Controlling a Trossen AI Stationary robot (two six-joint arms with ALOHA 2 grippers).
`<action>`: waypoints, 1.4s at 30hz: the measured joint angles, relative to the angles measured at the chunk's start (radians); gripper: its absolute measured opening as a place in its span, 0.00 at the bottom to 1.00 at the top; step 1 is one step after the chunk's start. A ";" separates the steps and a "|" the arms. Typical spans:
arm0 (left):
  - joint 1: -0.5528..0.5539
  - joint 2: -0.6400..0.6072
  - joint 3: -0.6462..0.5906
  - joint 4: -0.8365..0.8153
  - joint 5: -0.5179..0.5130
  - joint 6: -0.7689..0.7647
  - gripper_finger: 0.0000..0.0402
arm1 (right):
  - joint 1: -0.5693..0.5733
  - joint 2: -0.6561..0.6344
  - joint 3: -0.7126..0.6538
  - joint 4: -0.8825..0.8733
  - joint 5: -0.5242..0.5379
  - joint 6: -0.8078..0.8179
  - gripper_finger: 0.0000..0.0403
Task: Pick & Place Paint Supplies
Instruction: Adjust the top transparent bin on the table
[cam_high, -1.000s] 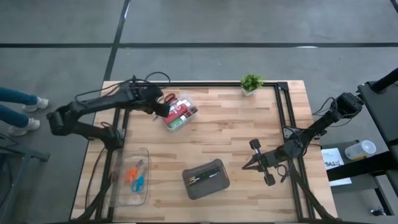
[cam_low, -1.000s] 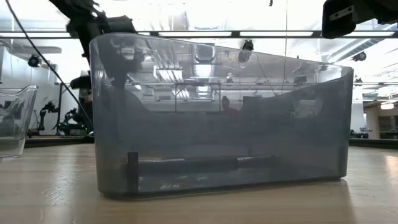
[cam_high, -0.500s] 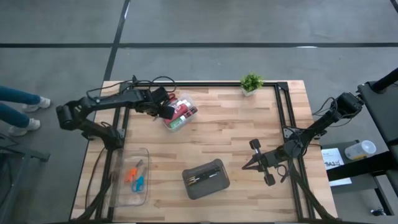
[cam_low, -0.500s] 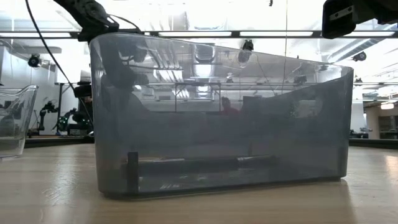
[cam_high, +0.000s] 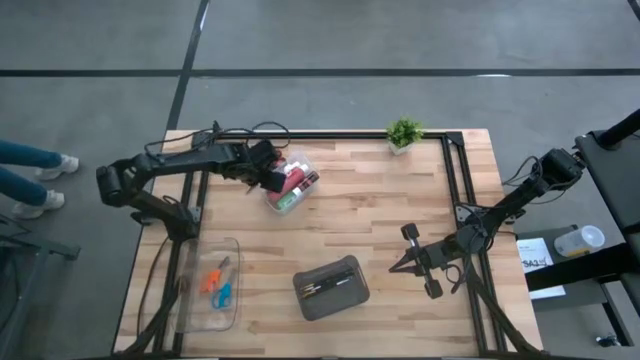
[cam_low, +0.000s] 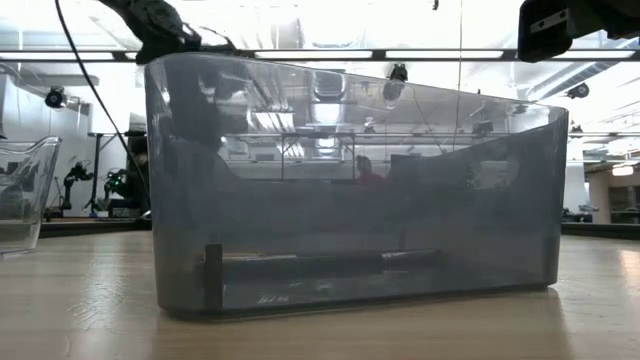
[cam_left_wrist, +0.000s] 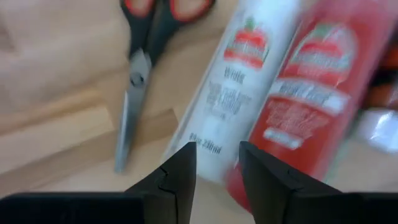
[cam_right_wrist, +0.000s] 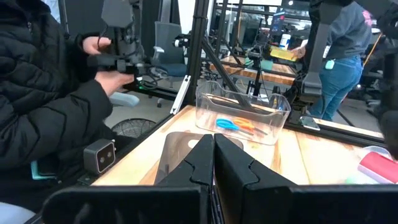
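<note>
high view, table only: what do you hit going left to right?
Clear box with scissors → left gripper → clear box with paint tubes → dark grey case → potted plant → right gripper.

The whole table (cam_high: 400, 230) is seen from straight overhead. A level view is taken at tabletop height, filled by the dark grey case (cam_low: 350, 190), also seen from overhead. Tubes just ahead of the fingers (cam_left_wrist: 180, 180) are framed closely; across the table, a clear box (cam_right_wrist: 244, 117) is faced.
</note>
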 joint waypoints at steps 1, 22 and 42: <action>-0.001 -0.010 0.017 -0.014 -0.015 -0.001 0.33 | 0.000 0.000 0.000 0.000 0.000 0.000 0.02; -0.008 -0.041 -0.034 -0.054 -0.083 -0.035 0.33 | 0.001 0.000 0.000 0.000 0.000 0.000 0.02; -0.116 0.145 -0.034 0.236 0.139 -0.021 0.33 | 0.001 0.000 0.000 0.000 0.000 0.000 0.02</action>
